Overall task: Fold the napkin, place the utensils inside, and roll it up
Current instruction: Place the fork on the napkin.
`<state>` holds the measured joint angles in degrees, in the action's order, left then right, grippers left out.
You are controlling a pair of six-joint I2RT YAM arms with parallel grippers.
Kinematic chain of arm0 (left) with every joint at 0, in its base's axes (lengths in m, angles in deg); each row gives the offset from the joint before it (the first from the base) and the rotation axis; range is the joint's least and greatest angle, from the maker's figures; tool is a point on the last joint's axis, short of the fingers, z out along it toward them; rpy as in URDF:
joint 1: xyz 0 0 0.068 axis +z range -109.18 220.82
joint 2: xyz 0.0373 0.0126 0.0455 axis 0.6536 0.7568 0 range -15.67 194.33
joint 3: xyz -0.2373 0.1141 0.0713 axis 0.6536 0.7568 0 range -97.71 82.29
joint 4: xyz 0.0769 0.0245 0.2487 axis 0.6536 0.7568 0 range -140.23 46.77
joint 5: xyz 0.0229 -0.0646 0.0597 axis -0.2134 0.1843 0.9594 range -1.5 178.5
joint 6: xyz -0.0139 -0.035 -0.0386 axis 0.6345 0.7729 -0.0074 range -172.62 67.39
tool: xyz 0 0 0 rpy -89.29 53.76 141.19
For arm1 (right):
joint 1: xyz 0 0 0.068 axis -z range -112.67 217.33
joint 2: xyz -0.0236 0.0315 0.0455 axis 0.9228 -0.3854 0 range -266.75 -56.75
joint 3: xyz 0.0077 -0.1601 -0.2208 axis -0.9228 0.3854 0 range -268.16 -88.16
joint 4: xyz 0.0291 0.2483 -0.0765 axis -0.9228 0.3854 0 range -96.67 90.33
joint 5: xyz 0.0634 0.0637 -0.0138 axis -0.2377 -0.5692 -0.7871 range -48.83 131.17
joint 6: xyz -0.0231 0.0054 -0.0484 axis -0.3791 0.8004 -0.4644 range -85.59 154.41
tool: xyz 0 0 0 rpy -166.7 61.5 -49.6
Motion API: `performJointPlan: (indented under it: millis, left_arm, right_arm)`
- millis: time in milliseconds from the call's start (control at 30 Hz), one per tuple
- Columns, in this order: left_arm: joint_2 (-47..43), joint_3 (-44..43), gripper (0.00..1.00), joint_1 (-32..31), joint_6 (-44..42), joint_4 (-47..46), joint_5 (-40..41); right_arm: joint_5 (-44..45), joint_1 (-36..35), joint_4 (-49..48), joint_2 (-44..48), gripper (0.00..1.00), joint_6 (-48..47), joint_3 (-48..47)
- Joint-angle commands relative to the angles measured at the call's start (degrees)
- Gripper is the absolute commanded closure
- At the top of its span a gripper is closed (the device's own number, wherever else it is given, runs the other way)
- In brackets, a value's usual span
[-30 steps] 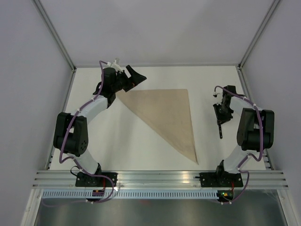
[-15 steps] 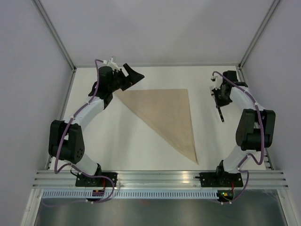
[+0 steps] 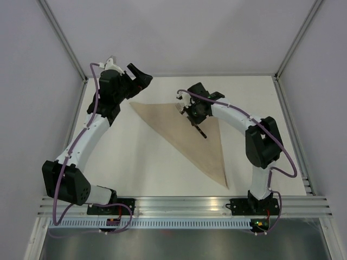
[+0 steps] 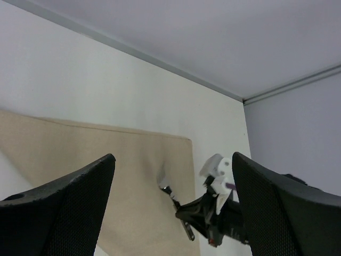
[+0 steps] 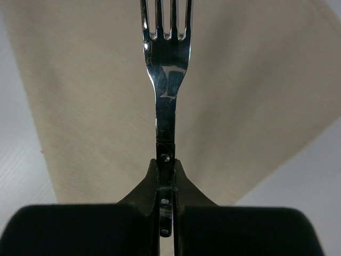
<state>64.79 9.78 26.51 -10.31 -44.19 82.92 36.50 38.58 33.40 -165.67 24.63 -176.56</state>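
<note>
R gripper (image 5: pixel 165 166) is pinching fork (image 5: pixel 166 80) by its handle over napkin (image 5: pixel 80 90); thin, slick, stiff, prob swiveling. L gripper (image 3: pixel 140 77) hanging, jaws spread.

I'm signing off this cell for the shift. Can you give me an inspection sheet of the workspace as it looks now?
Surface: white table, no stains seen.
Job's things: napkin folded into a triangle, lying flat; fork held over it; no other cutlery seen.
Clutter: nothing seen.
Grippers: right gripper shut on the fork's handle; left gripper open and empty, near the napkin's far left corner.
Cables: purple cables along both arms, no snag seen.
Surroundings: grey walls; metal rail at the near edge.
</note>
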Motion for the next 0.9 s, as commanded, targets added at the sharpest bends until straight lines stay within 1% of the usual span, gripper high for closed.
performJointPlan:
  millis: [0, 67, 133, 267, 467, 667, 867]
  left_arm:
    - [-2.2, -3.2, 0.05, 0.4, -1.8, 5.8, 4.7]
    - [-2.9, -3.5, 0.06, 0.6, -1.4, 7.2, 5.3]
    - [-3.8, -3.4, 0.05, 0.7, -1.2, 8.3, 7.9]
    - [-4.4, -4.0, 0.05, 1.3, -1.3, 9.2, 8.5]
    - [-3.9, -4.7, 0.05, 1.4, -1.5, 9.4, 8.1]
    - [-3.4, -4.6, 0.05, 1.6, -1.8, 9.4, 7.6]
    - [-2.7, -4.6, 0.05, 2.0, -1.9, 9.3, 7.2]
  right_arm:
    - [2.6, -5.5, 2.5, -3.5, 1.00, 3.3, -5.9]
    - [3.3, -8.2, 2.5, -4.9, 1.00, 3.3, -6.9]
    - [4.0, -9.8, 2.2, -6.1, 1.00, 3.9, -7.7]
    - [4.3, -13.1, 2.0, -8.0, 0.99, 5.5, -8.7]
    - [3.6, -14.4, 3.1, -12.1, 0.99, 9.2, -10.2]
    - [5.7, -16.0, 0.4, -12.7, 1.00, 9.2, -7.8]
    - [6.4, -16.7, 0.1, -13.5, 0.99, 9.4, -8.2]
